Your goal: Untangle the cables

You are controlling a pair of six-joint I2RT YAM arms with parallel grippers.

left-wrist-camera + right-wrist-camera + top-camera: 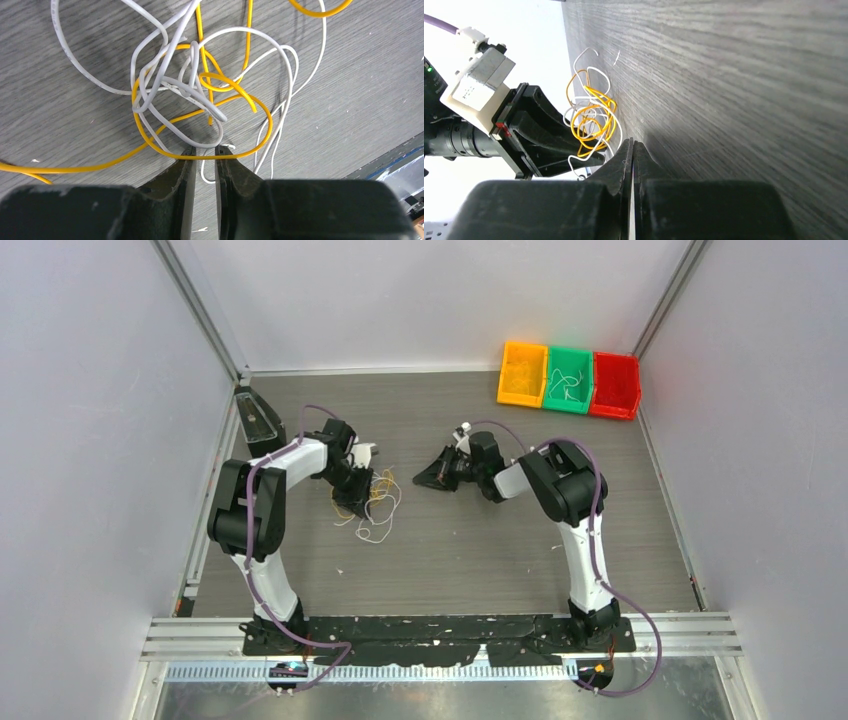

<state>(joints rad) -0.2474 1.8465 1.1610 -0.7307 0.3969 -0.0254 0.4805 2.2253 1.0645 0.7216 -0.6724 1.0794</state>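
Note:
The cables lie in a small tangle of thin white and yellow-orange wires on the grey table, left of centre. My left gripper sits right at the tangle. In the left wrist view its jaws stand a narrow gap apart. A yellow wire runs across both tips and a white loop lies in the gap. No red wire shows. My right gripper is shut and empty, low over the table to the right of the tangle. Its wrist view shows the cables and the left gripper beyond its tips.
Orange, green and red bins stand in a row at the back right; the green one holds thin wires. A black box stands at the back left by the wall. Grey walls enclose the table.

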